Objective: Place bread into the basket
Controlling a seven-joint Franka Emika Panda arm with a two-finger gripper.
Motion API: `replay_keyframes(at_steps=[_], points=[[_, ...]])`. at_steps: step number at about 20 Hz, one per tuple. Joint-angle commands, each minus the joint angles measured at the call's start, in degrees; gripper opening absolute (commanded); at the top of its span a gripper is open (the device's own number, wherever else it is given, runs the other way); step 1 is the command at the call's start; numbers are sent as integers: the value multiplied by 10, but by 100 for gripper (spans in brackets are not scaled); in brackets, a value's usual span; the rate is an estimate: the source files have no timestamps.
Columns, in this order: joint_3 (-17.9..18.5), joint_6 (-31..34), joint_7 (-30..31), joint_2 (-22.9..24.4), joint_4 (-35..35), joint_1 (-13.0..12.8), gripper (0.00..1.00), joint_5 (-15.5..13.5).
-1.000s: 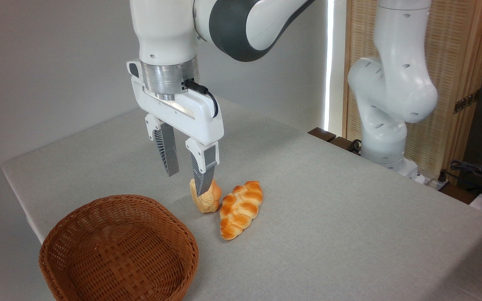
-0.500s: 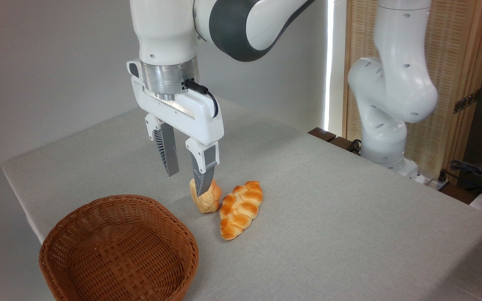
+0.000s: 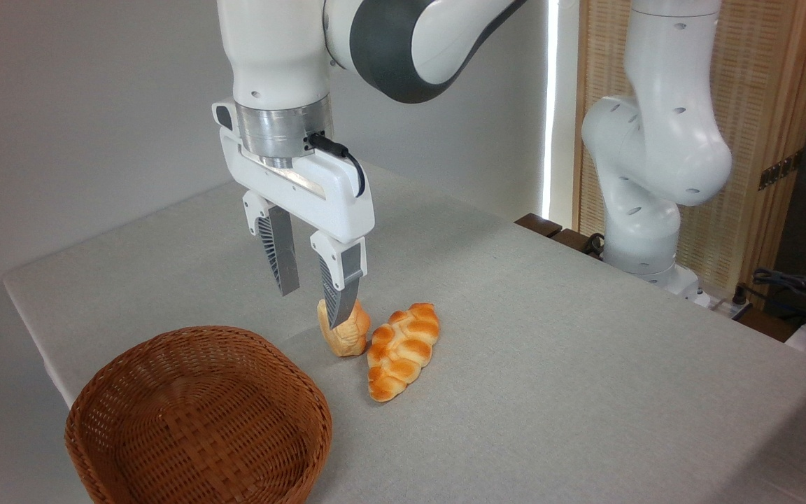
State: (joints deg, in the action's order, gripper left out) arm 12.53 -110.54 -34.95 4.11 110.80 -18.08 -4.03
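Bread [image 3: 348,337], the small knotted bun, sits on the table [image 3: 550,364] touching or nearly touching the braided loaf [image 3: 403,350] on its right; basket [image 3: 196,413] is near, front-left, empty as far as its inside shows. Tool [image 3: 310,304] hangs above the bun, fingers pointing down, jaws parted with a clear gap, holding nothing. The nearer finger's tip overlaps the bun's top in this view; contact or just in front, can't tell. The other finger ends over bare table left of the bun, so the tool looks offset to the left of the bun's centre, though depth is hard to judge from one camera. Step in hand, as I read it: line up and come down for the grasp. To do it well: shift so the bun sits between both fingers, not under one. Keep the right-hand finger out of the seam with the loaf, or it could nudge or pinch the loaf too. Go low enough to catch the paler sides, close gently since it looks soft. Then lift straight up, clear the basket rim, release over the middle.
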Motion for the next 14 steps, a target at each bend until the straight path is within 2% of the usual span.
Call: replay_keyframes(at_steps=[1,14], points=[[3,16,1,5,-7,0,100,2],[-2,32,1,-2,-14,-3,100,2]])
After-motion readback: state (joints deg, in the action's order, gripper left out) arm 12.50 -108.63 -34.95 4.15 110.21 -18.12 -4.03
